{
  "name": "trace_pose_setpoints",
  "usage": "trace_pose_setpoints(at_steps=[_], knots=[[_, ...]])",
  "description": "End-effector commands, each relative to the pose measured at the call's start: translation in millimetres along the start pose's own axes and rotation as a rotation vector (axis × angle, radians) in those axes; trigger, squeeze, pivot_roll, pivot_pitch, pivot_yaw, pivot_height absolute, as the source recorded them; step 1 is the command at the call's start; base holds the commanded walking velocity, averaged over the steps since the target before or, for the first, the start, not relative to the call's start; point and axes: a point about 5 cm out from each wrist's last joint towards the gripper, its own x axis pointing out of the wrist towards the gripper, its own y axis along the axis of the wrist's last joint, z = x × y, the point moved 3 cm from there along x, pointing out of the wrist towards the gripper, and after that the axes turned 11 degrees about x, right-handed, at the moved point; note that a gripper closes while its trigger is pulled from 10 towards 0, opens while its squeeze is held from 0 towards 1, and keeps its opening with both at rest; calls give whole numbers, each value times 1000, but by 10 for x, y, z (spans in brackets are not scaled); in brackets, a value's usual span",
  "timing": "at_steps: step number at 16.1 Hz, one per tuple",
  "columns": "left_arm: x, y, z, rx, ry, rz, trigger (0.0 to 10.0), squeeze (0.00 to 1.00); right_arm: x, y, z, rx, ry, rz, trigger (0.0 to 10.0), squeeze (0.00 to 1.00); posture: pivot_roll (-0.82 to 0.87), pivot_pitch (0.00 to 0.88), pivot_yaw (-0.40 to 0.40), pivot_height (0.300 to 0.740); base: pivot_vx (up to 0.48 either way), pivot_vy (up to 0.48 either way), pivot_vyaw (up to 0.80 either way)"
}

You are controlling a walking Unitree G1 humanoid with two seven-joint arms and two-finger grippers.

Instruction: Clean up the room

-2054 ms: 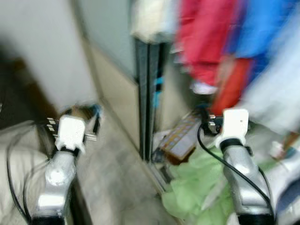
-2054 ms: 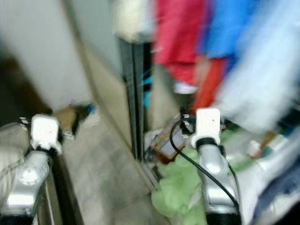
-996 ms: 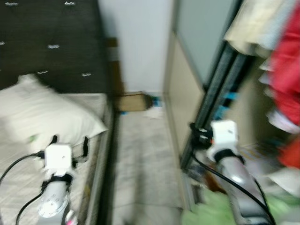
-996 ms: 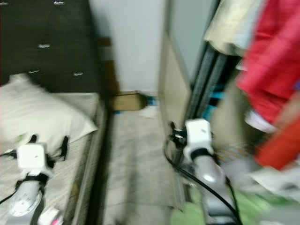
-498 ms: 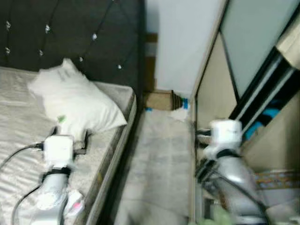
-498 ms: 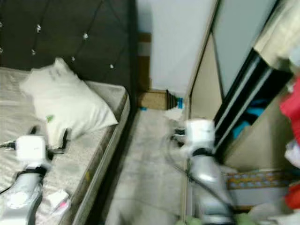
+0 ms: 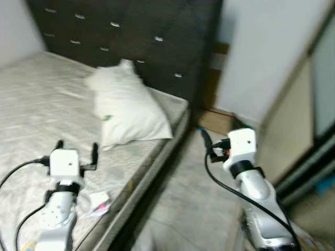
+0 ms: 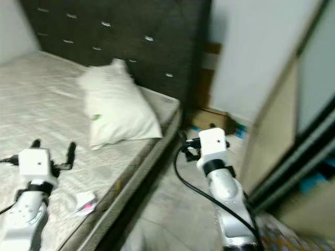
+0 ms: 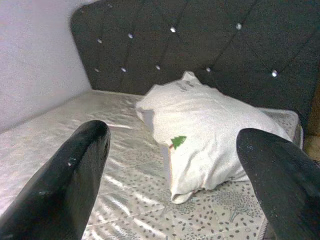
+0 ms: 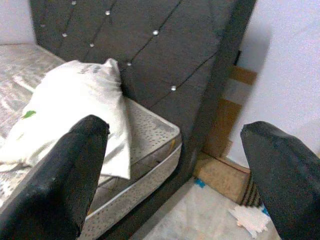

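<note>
A white pillow (image 7: 127,109) with a small green tree print lies on the pale mattress (image 7: 31,104), against the dark tufted headboard (image 7: 141,36). A small pink and white scrap (image 7: 98,202) rests near the mattress's edge. My left gripper (image 7: 77,145) hovers open over the bed, short of the pillow (image 9: 210,130), with nothing between its fingers (image 9: 75,170). My right gripper (image 7: 209,145) is open over the floor strip beside the bed, its fingers (image 10: 75,165) empty. Crumpled white paper (image 10: 247,216) lies on the floor.
A cardboard box (image 7: 217,121) stands on the floor by the headboard's corner. A narrow strip of grey floor (image 7: 199,209) runs between the bed and the wardrobe's sliding door (image 7: 293,130). A white wall (image 7: 261,47) closes the far end.
The whole view has swung left, from the wardrobe with hanging clothes to the bed. Both arms keep the same raised pose with open fingers.
</note>
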Motion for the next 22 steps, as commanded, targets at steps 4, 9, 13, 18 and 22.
trace_pose_setpoints(at_steps=[4, 9, 13, 18, 22], knots=[[12, 27, 51, 4, -10, 6, 10000, 0, 36, 49, 9, 0, 14, 12, 10000, 0, -43, 60, -56, 740, 0, 0, 800], [18, 38, 55, 5, -12, 9, 10000, 0, 36, 54, -29, 3, 33, 16, 10000, 0, -43, 62, -54, 740, 0, 0, 800], [26, 42, 66, 4, -21, 10, 10000, 0, 55, 94, -26, -2, 21, 37, 10000, 0, -38, 63, -50, 740, 0, 0, 800], [74, 61, 59, 8, -25, 20, 10000, 0, 88, 104, -23, -12, 37, 39, 10000, 0, -39, 53, -49, 740, 0, 0, 800], [91, 59, 67, 8, -30, 23, 10000, 0, 98, 100, -70, -13, 54, 43, 10000, 0, -36, 43, -47, 740, 0, 0, 800]])
